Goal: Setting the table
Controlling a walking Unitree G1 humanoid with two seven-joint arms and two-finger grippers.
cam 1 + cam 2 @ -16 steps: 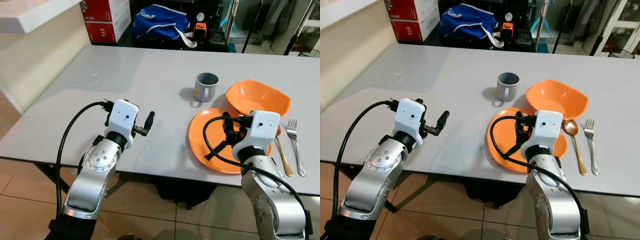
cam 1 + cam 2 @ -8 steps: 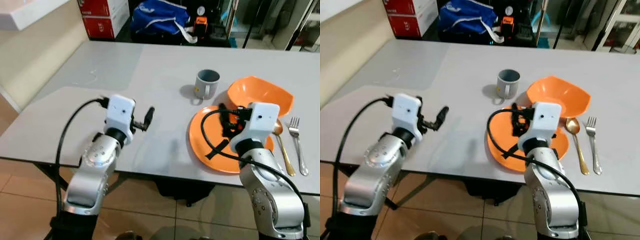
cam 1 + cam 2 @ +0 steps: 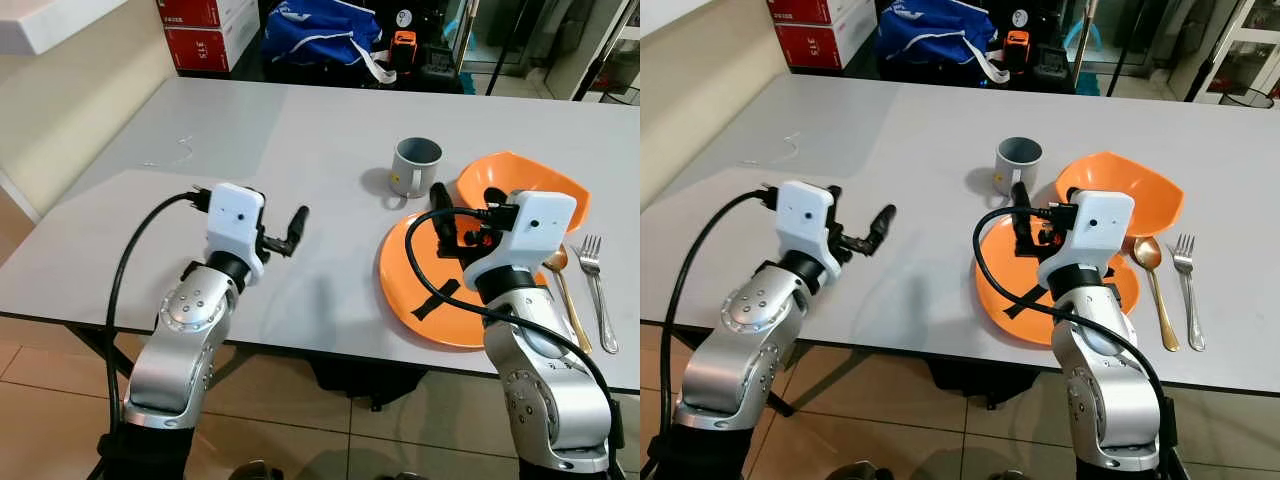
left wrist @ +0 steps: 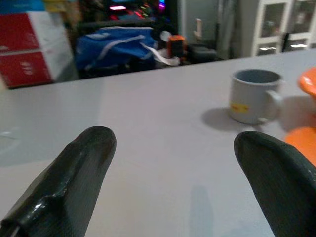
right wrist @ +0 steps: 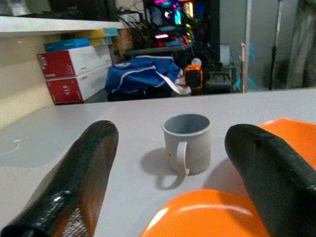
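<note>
Plate: orange, round, flat on the grey table at its near edge, right of centre. The right arm covers much of its near right part.

Bowl: orange, with a wavy rim, just beyond the plate on the right and touching or overlapping its far edge; which one cannot be told.

Mug: grey, upright, with a small yellow mark on its side; it stands just beyond the plate's far left edge, apart from it. In the right wrist view its handle faces the camera.

Spoon: gold-coloured, lying right of the plate, handle toward the near edge. Its bowl end is partly hidden by the right wrist housing.

Fork: silver, lying just right of the spoon and parallel to it, tines toward the far side.

Right gripper: held over the plate, aimed at the mug; fingers spread wide with nothing between them. The silver forearm rises from the near edge, a black cable looping over the plate.

Left gripper: held over bare table left of the plate, well apart from it, pointing far and slightly right, past the mug's left side; fingers spread wide, holding nothing.

Beyond the far edge: a blue bag and red-and-white boxes, cut off by the frame top.
</note>
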